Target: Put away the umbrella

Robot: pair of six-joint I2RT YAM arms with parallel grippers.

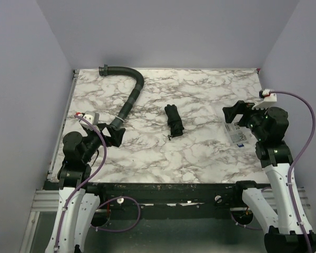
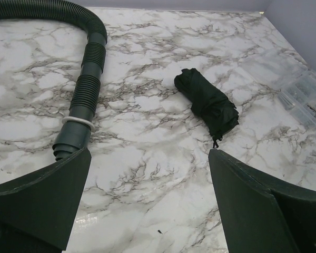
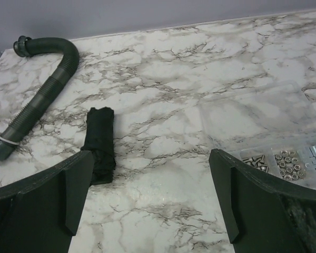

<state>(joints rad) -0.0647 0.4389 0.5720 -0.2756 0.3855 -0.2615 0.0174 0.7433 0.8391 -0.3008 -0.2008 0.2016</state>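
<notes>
Dark-green fabric | umbrella (image 1: 174, 121) | short folded bundle | lying on marble table (image 1: 200, 153)

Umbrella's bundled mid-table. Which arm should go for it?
Right, narrowly. Both are open, and the umbrella lies between them, but the end of the hose crowds the left pincer.

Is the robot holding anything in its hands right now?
No, nothing. The left gripper and right gripper are both open and empty; the umbrella lies on the table, apart from both.
</notes>
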